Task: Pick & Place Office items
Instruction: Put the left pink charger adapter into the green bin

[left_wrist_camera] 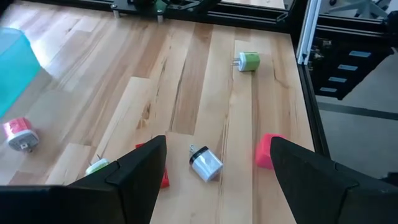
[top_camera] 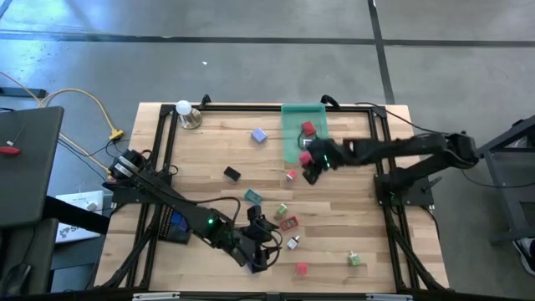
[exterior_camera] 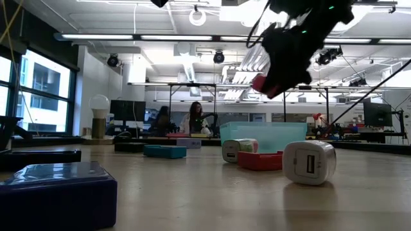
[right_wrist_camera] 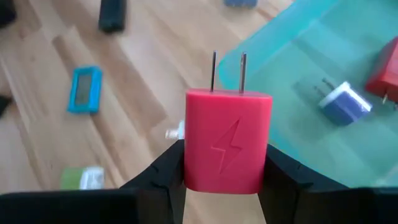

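Overhead, right gripper [right_wrist_camera: 224, 180] fingers clamp a red charger [right_wrist_camera: 227, 140] beside the green tray [top_camera: 294, 134]; left gripper [left_wrist_camera: 214, 171] fingers apart.

The table [top_camera: 201, 176] is showing pale wood planks with visible grain and a faint sheen; the red charger [right_wrist_camera: 227, 140] is looking like smooth matt plastic with two bare metal prongs; the green tray [right_wrist_camera: 311, 93] is appearing as translucent, slightly glossy plastic.

Red charger [right_wrist_camera: 227, 142], embossed lightning bolt; translucent teal tray [right_wrist_camera: 311, 56].
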You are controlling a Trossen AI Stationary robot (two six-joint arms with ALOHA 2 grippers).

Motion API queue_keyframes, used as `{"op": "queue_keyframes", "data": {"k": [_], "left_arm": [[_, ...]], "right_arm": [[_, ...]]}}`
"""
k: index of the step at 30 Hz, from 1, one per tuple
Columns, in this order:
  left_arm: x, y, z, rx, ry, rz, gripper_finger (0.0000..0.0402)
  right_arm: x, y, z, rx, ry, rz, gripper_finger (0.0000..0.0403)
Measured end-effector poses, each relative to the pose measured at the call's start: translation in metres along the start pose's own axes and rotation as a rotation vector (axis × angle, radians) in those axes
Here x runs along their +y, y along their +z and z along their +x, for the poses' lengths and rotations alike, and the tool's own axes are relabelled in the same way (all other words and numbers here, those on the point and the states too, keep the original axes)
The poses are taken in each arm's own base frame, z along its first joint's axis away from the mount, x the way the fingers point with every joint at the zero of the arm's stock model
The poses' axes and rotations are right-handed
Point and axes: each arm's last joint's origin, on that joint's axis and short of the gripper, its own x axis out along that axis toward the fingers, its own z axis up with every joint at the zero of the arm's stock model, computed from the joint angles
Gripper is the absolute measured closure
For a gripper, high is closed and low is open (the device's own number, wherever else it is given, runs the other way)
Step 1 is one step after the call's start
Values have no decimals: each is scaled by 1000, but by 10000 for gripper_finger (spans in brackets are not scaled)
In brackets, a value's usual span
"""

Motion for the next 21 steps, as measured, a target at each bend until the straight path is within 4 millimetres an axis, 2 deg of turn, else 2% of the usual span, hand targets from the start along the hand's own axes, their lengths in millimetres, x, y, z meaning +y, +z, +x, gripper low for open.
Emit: {"op": "queue_keyframes", "data": {"k": [4, 7, 15, 21], "left_arm": [[2, 1, 1, 2, 5, -1, 121], [2, 0, 1, 3, 6, 0, 121], [3, -1, 1, 17, 13, 10, 121], [-1, -4, -2, 30, 7, 24, 121]], "right_arm": [[-31, 22, 15, 96, -55, 84, 268], [-47, 36, 28, 138, -77, 106, 268], [-75, 66, 70, 217, -91, 152, 268], [-88, 69, 103, 324, -123, 184, 268]]}}
